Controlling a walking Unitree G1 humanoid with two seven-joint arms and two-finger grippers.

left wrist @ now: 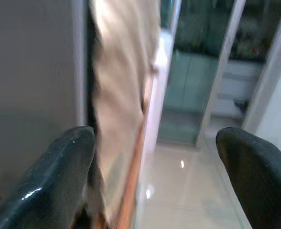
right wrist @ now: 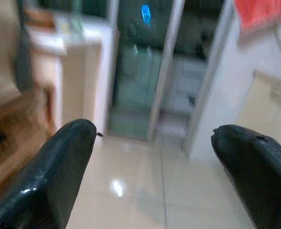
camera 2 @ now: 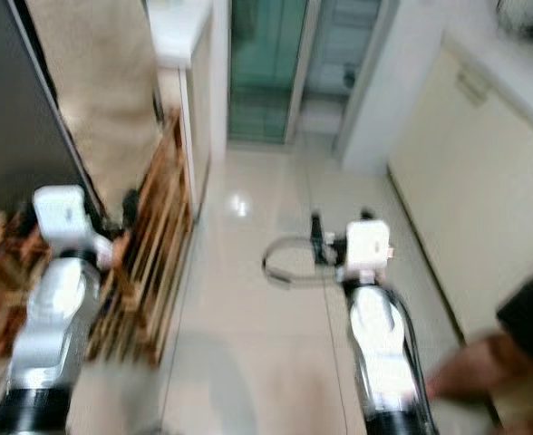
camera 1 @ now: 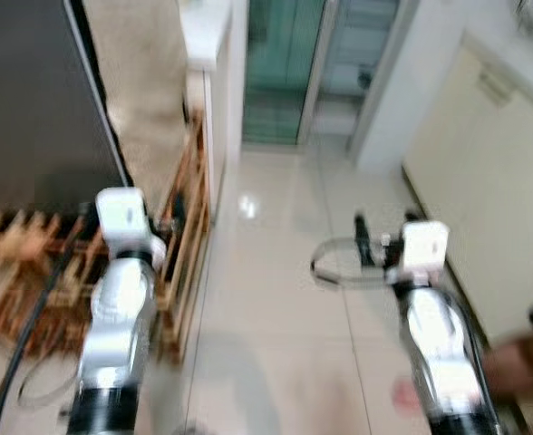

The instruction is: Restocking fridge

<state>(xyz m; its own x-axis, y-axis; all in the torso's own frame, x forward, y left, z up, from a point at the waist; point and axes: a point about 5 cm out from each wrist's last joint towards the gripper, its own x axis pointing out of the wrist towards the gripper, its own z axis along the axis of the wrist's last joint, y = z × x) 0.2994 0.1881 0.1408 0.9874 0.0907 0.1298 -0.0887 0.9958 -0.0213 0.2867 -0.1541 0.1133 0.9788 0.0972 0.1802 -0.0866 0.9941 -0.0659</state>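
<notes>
Floor (camera 1: 276, 299): pale shiny tiles, a bright glare spot.
Fridge (camera 1: 31, 100): dark, left, beside a wooden rack (camera 1: 180, 263).
Left gripper (left wrist: 155, 157): fingers wide apart, empty.
Right gripper (right wrist: 155, 157): fingers wide apart, empty.
Ahead: a glass door (camera 1: 280, 63).

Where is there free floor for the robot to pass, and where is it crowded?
Free: the tiled floor between the wooden rack and the cream cabinets, towards the glass door. Crowded: the robot's left, where the rack meets the dark fridge.

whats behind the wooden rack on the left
Behind the wooden rack stand a dark grey panel, likely the fridge, and a beige cloth. The left arm covers part of the rack, and blur hides what it holds.
</notes>
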